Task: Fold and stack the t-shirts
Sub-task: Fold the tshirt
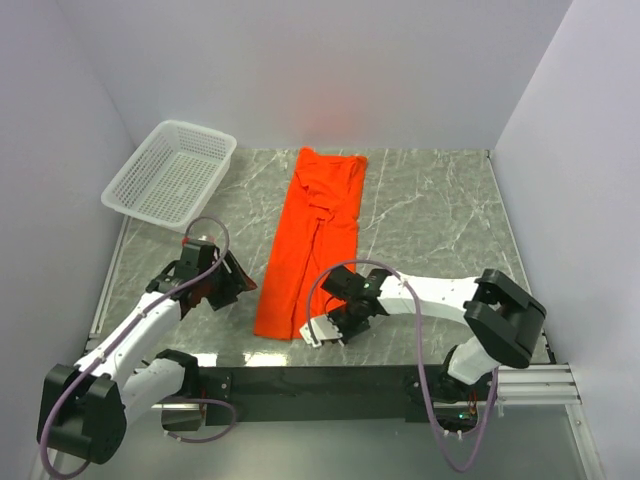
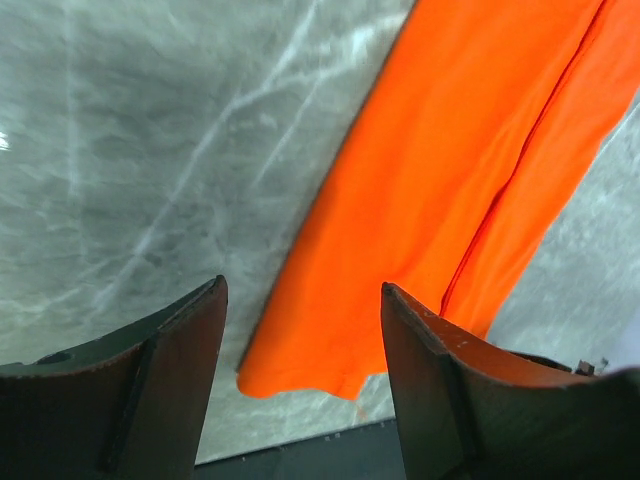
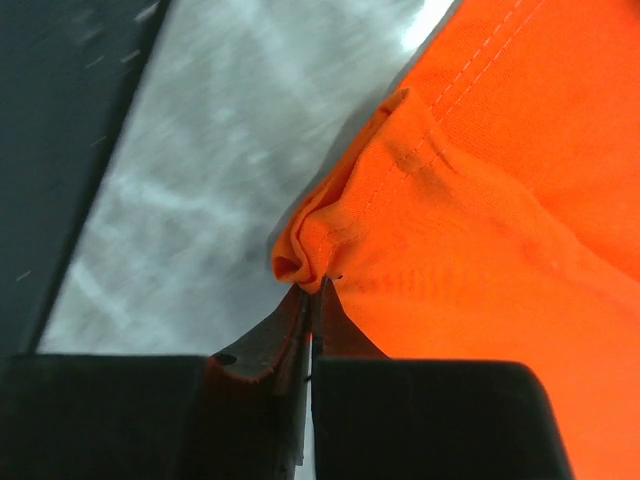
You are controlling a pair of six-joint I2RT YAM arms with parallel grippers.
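Right gripper (image 3: pixel 312 290): jaws clenched on a bunched hem corner of the orange-red t-shirt (image 3: pixel 480 200), cloth puckered just ahead of the fingertips. The garment lies as a long narrow strip on the marble table (image 1: pixel 430 210), running away from this gripper toward the far wall. Left gripper (image 2: pixel 302 290): jaws spread, grasping nothing, held above the table; the strip's near left corner lies below and between its fingers. White mesh basket (image 1: pixel 170 170): well beyond the left gripper, far left corner.

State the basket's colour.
The mesh basket is white, seen best from the top external view.
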